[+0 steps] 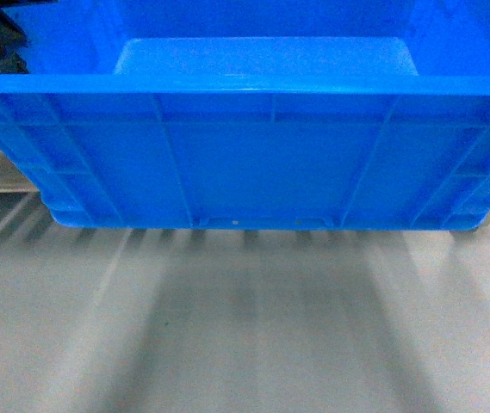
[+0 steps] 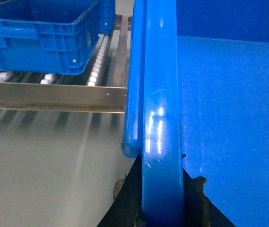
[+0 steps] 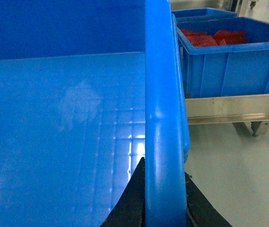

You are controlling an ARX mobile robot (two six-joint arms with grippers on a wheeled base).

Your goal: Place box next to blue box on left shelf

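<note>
At each side rim, left claw [image 2: 160,215] and right claw [image 3: 165,210] clamped – seemingly – on box [image 1: 253,163].

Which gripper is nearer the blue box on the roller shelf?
Left. The left gripper clamps the carried box's rim beside that blue box; the right gripper holds the opposite rim.

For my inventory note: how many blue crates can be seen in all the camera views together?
4. The box held by both grippers; one crate on the left shelf; two crates in the right wrist view, the nearer holding red items, the other behind it. More may be hidden.
</note>
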